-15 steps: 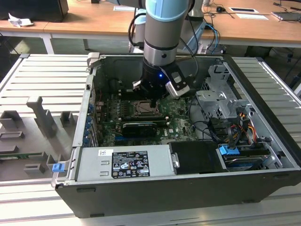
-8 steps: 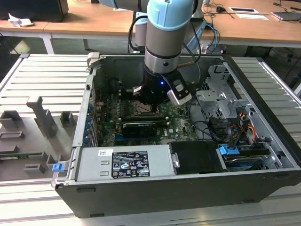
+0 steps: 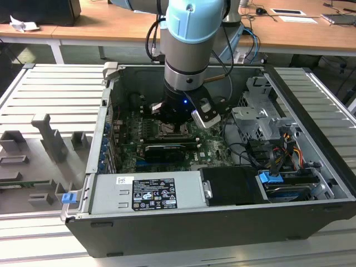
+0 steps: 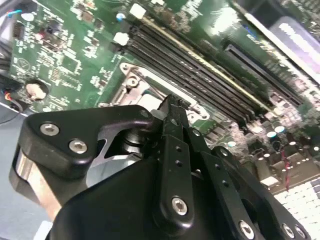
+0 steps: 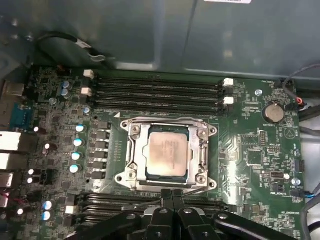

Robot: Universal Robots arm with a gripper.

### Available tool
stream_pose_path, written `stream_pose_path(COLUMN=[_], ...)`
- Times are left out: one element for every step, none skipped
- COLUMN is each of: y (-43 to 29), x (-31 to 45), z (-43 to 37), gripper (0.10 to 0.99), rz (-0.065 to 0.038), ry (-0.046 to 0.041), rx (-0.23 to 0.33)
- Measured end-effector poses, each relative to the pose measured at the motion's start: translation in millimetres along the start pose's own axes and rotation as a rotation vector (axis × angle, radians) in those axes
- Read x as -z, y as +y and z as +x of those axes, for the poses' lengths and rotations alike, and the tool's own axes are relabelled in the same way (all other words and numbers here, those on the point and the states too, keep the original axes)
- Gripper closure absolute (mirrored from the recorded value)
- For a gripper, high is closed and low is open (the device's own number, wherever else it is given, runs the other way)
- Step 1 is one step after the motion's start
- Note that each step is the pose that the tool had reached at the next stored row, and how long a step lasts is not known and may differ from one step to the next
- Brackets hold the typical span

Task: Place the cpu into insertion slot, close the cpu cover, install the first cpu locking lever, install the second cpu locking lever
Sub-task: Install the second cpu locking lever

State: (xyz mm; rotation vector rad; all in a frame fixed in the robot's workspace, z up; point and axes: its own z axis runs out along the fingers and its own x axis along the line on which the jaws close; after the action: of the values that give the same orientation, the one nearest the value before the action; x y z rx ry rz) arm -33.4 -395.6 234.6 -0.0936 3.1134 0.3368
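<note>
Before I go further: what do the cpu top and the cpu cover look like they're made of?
The cpu top looks like matte, pale silvery metal, evenly dull with a faint warm sheen. The cpu cover around it seems to be thin bright steel, likely plated: its frame edges catch sharp highlights. Both are judged by look alone.

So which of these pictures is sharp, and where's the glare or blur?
The first wrist view is sharpest, with a soft sheen on the cpu. In the second wrist view the gripper looms dark and the far board corner washes out. In the exterior view the case interior sits in shadow.
</note>
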Motion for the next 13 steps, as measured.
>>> stream_pose_path(y=[-0.3, -0.2, -0.1, -0.2, -0.5, -0.7, -1.0, -1.6, -1.9, -2.5, -3.1, -3.6, -3.9], x=[0.0, -0.1, -0.9, -2.1, -3.6, -5.6, -7.4, -10.1, -11.9, -14.5, -17.6, -19.7, -21.0], z=[4.1, 7.8, 13.2, 16.4, 18.8, 21.2, 22.9, 24.4, 24.9, 25.0, 25.4, 26.0, 26.1], gripper=[0.98, 0.98, 0.98, 0.98, 0.98, 0.98, 0.98, 0.98, 0.98, 0.98, 0.98, 0.98, 0.98], rz=[0.0, 0.0, 0.0, 0.0, 0.0, 0.0, 0.0, 0.0, 0.0, 0.0, 0.0, -0.002, -0.004], ry=[0.0001, 0.0, 0.0001, 0.0002, 0.0003, 0.0003, 0.0003, 0.0005, 0.0006, 0.0009, 0.0011, 0.0009, 0.0008], rx=[0.0, 0.0, 0.0, 0.001, 0.001, 0.001, 0.001, 0.002, 0.003, 0.004, 0.004, 0.004, 0.004])
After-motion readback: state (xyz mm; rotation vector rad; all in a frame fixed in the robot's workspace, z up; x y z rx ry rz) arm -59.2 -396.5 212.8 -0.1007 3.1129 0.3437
